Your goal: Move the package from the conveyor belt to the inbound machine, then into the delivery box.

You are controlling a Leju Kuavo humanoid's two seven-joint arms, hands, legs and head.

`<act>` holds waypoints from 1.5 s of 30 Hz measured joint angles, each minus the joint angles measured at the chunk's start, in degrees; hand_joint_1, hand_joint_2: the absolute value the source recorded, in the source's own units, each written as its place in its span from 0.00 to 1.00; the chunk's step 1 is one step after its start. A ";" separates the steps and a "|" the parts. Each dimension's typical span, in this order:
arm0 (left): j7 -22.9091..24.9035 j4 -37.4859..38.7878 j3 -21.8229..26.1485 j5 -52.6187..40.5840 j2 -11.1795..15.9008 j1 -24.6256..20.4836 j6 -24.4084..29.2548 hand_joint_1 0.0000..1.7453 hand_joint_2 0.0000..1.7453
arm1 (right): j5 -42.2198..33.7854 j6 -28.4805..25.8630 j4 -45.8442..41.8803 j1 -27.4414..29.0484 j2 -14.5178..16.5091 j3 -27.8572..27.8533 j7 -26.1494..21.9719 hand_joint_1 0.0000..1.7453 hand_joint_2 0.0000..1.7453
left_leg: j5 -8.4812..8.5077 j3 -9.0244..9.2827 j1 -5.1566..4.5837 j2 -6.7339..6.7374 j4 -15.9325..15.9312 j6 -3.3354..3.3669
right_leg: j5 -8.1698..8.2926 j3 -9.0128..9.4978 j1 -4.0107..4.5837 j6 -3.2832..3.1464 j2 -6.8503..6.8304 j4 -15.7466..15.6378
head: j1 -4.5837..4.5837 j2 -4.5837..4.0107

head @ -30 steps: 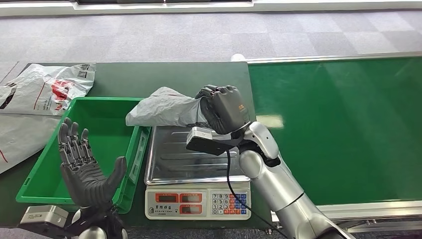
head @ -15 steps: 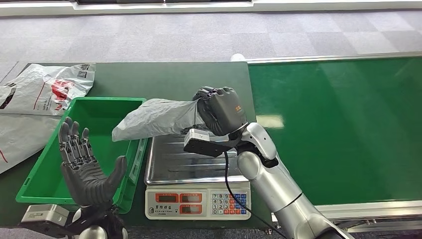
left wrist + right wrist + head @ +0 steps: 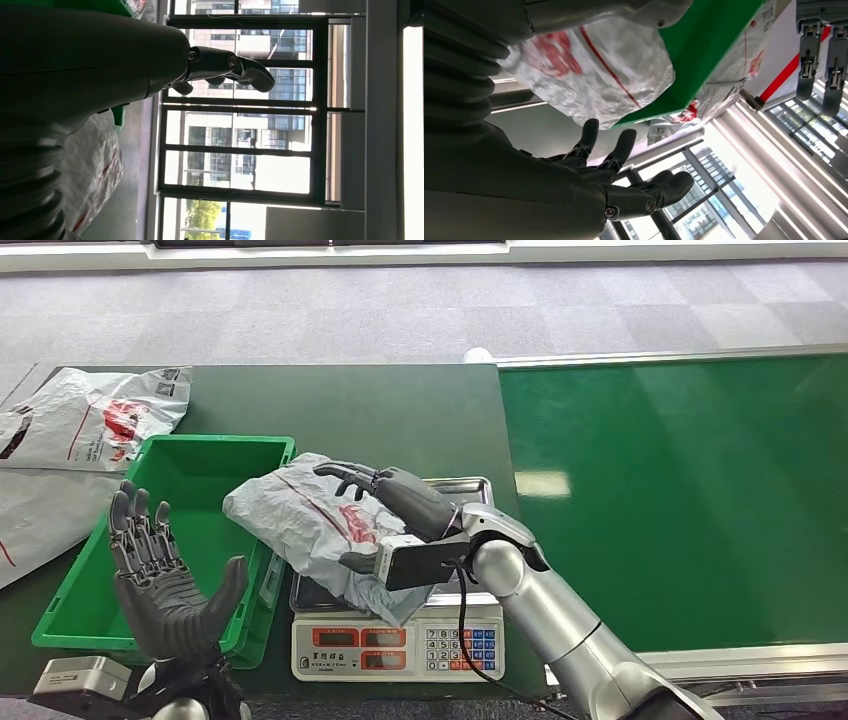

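Closest to the camera in the head view is the left hand (image 3: pixel 165 585), raised with palm up and fingers spread, holding nothing, just in front of the green delivery box (image 3: pixel 95 570). The left wrist view adds a couple of curled dark fingertips (image 3: pixel 240 70) against big windows with buildings outside, plus a crinkly white bag (image 3: pixel 97 170) with red marks beside the arm cover. Right of that hand sits the inbound machine (image 3: pixel 398 640), a scale with red displays and a keypad; there's print above the displays but it's too small to read. The package (image 3: pixel 315 525), a grey poly mailer with red lines and a red blotch of print, lies draped over the scale's steel tray, its left end hanging over the box's right wall. The right hand (image 3: pixel 385 500) is over the package with fingers stretched out and apart, thumb low beside it; looks like it's resting on or just above the mailer, not gripping it, can't tell if it's actually touching. The right wrist view shows that better: fingers (image 3: pixel 624 150) loose and open with air around them, the package (image 3: pixel 599 70) bulging against the box's green wall. Beyond the left hand, more white mailers (image 3: pixel 90 415) with red graphics and QR-type codes lie on the table (image 3: pixel 390 410), text unreadable. The green conveyor belt (image 3: pixel 680 490) runs off to the right hand's outer side.
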 joint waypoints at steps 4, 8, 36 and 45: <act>-0.02 -0.64 0.02 -0.20 0.61 0.60 0.94 0.00 1.00 | -2.23 2.21 1.64 -1.68 -0.51 1.16 -1.21 0.00 0.00 | 0.00 0.00 0.00 0.00 0.00 0.00 | 0.00 0.01 0.00 0.00 0.00 0.00 | 0.00 0.00; -0.02 -1.05 0.02 -0.52 0.99 1.14 1.40 0.00 1.00 | -2.76 3.22 3.12 -2.58 -0.57 2.20 -1.71 0.00 0.00 | 0.00 0.00 0.00 0.00 0.00 0.00 | 0.01 0.01 0.00 0.00 -0.01 0.00 | 0.00 0.00; 7.63 10.04 -0.20 -27.47 2.85 -4.47 3.91 0.00 1.00 | -53.40 28.88 -7.71 0.54 0.84 -11.90 -2.78 0.00 1.00 | 0.02 0.02 -0.01 0.01 0.03 -0.02 | 0.08 -0.02 0.00 -0.04 0.02 0.01 | 0.00 0.00; 15.71 22.01 -0.37 -54.19 5.27 -13.46 -1.78 0.00 1.00 | -19.86 -9.83 -34.50 8.90 2.01 -17.53 -2.86 0.00 1.00 | 0.11 -0.12 0.01 -0.25 0.08 -0.04 | 0.06 -0.10 0.02 -0.06 -0.26 0.01 | 0.00 0.00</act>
